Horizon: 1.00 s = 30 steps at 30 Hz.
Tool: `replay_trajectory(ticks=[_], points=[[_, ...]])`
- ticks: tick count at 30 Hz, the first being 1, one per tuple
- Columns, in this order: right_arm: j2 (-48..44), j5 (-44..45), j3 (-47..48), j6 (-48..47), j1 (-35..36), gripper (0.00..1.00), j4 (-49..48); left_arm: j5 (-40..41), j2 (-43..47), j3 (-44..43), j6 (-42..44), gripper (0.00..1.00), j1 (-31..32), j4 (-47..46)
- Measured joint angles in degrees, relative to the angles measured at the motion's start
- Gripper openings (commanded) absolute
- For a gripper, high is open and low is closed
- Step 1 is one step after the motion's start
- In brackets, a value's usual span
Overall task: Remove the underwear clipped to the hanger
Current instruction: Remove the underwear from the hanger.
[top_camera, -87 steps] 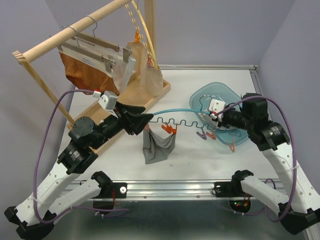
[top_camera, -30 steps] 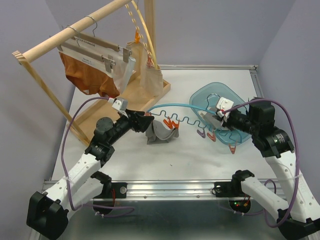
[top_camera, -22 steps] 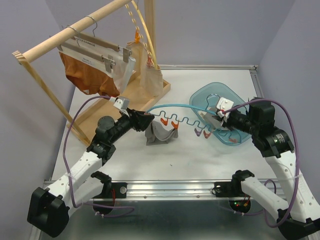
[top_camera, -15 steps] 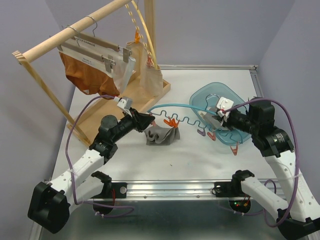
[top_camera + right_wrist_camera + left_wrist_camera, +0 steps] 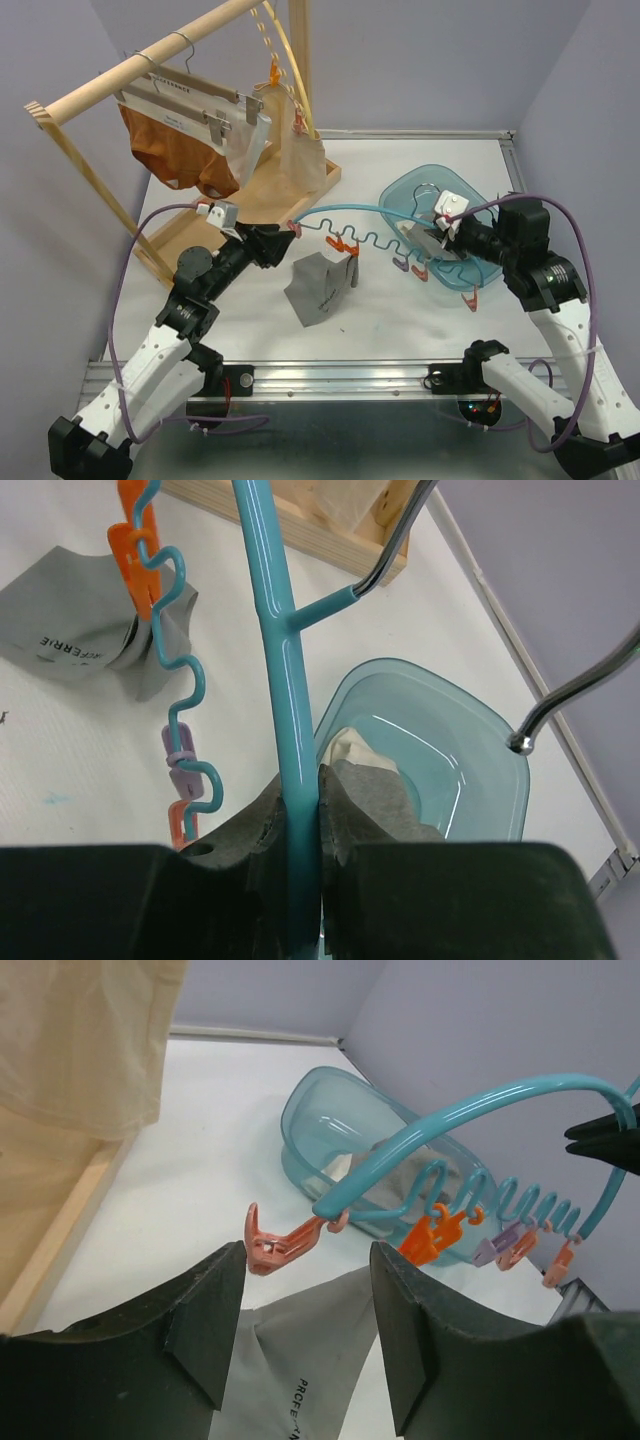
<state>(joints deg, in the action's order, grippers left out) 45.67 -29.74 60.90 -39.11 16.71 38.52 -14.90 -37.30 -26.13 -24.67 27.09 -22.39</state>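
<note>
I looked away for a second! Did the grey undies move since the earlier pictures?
Yes. The grey underwear was bunched up a second ago. Now it has spread out toward the table's near edge, reaching farther from the wooden rack base.

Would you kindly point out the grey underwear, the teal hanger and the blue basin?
grey underwear (image 5: 318,288): top external view, middle of the cloth.
teal hanger (image 5: 265,580): right wrist view, on its straight main bar.
blue basin (image 5: 305,1155): left wrist view, on the near outer wall.

left end effector (image 5: 307,1252): jaws apart (nothing between), arm reaching forward | right end effector (image 5: 300,792): clamped on hanger (image 5: 263,550)
</note>
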Motion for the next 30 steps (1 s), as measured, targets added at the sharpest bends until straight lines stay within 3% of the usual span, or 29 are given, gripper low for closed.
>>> replay_trajectory(ticks=[9, 14, 21, 30], points=[[1.03, 0.00, 0.00, 0.20, -0.70, 0.01, 0.02, 1.01, 7.28, 0.28, -0.98, 0.63, 0.50, 4.79], [1.60, -0.33, 0.00, 0.59, -1.40, 0.00, 0.00, 1.36, 6.75, 1.57, -3.89, 0.62, 8.17, 3.78], [2.05, -1.22, 0.00, 1.20, -2.12, 0.00, -0.02, 5.81, -0.76, 2.67, -7.08, 0.62, 21.11, -2.25], [2.05, -2.69, 0.00, 1.49, -2.51, 0.00, -0.02, 15.08, -14.84, 2.64, -10.19, 0.62, 28.89, -11.45]])
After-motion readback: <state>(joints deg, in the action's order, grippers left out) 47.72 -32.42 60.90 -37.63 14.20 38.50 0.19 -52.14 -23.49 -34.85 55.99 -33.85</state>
